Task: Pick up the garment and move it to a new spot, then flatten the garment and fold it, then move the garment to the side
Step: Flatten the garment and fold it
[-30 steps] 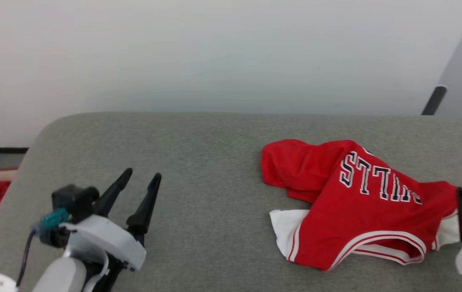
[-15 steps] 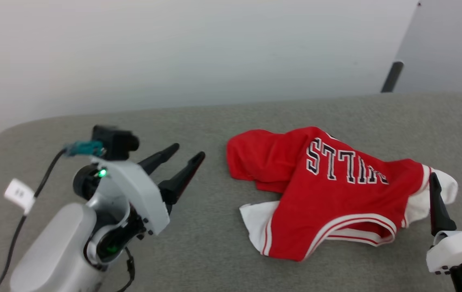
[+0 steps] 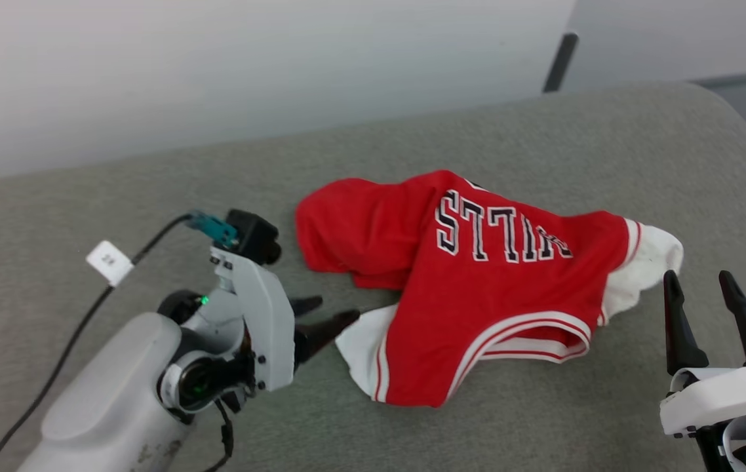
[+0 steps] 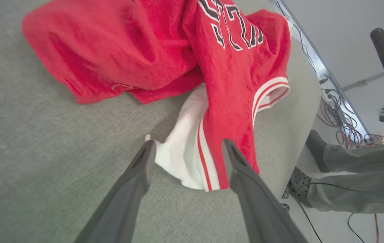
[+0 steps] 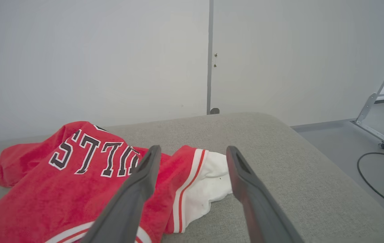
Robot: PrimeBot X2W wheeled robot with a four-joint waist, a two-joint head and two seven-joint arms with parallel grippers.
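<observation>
On the grey cushion (image 3: pixel 117 196), a crumpled jersey (image 3: pixel 478 295). Slide the left gripper (image 3: pixel 332 313) (spread wide, empty) around the white corner (image 3: pixel 356 344), pinching both layers; close the right gripper (image 3: pixel 699 278), equally spread and empty, on the striped edge (image 3: pixel 630 246), then lift.

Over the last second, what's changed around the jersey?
The head camera turned, shifting the picture. The left gripper closed in on the jersey; its open fingers now point at the white corner. Nothing gripped. The jersey lies as before; the right gripper stays open by its other end.
</observation>
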